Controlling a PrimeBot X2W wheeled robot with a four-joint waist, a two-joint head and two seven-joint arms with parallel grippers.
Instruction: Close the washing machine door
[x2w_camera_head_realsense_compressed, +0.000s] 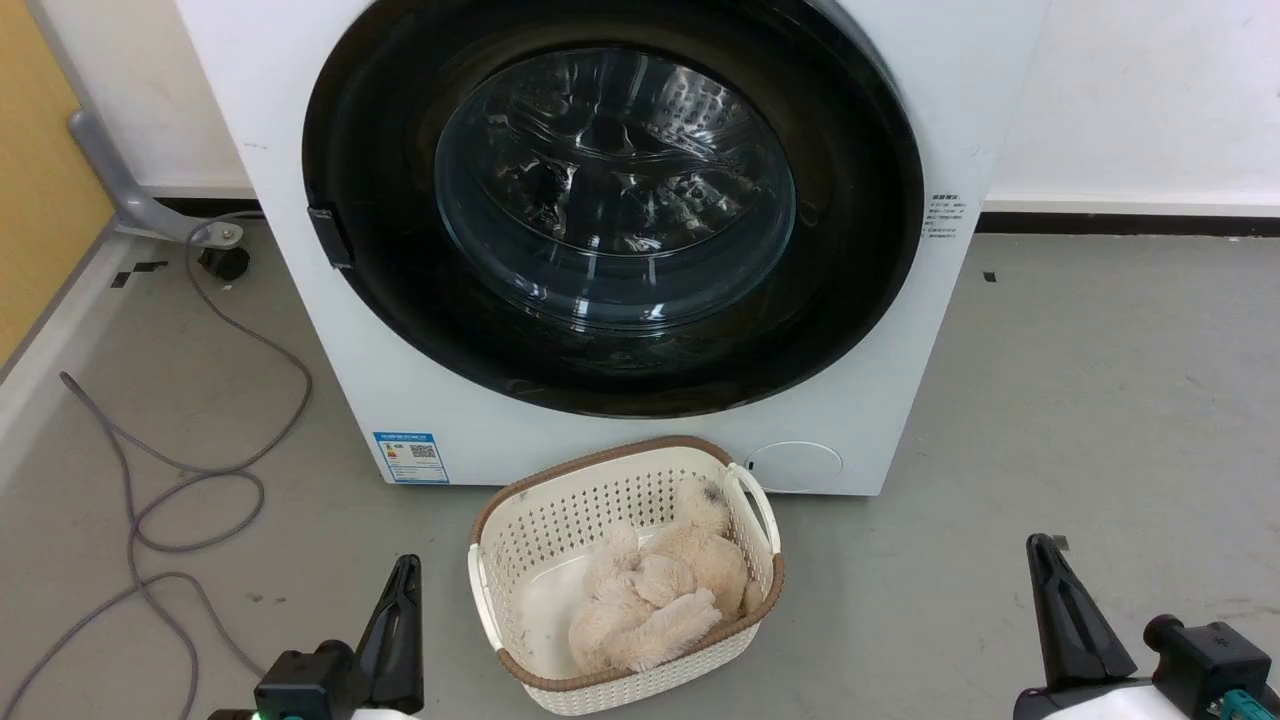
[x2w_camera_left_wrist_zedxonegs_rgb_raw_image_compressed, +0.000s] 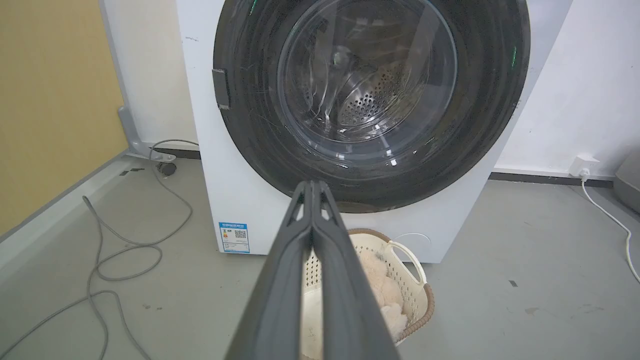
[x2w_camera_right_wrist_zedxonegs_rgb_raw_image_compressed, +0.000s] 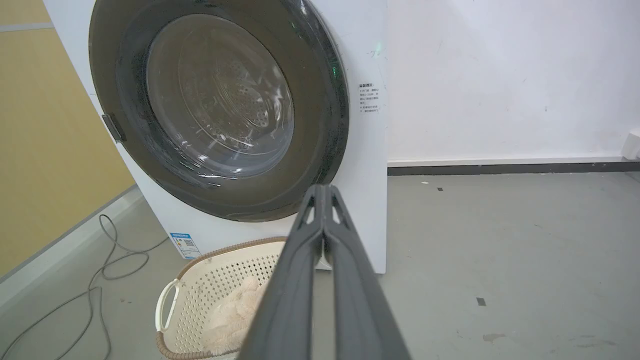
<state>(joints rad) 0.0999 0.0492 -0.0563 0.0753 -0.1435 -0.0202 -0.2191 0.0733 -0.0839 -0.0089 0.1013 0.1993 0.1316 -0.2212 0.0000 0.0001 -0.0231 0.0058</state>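
Washing machine door (x2w_camera_head_realsense_compressed: 612, 200): seated flush in the white cabinet front, apparently shut. Left gripper (x2w_camera_head_realsense_compressed: 404, 568), right gripper (x2w_camera_head_realsense_compressed: 1040, 548): fingers clenched, empty, held low beside the basket (x2w_camera_head_realsense_compressed: 600, 458), probably because no pushing remains.

Basket (x2w_camera_head_realsense_compressed: 560, 520) with plush toy (x2w_camera_head_realsense_compressed: 660, 595) on the floor (x2w_camera_head_realsense_compressed: 1050, 400) before the washing machine door (x2w_camera_head_realsense_compressed: 620, 190), cable (x2w_camera_head_realsense_compressed: 306, 385) to its left
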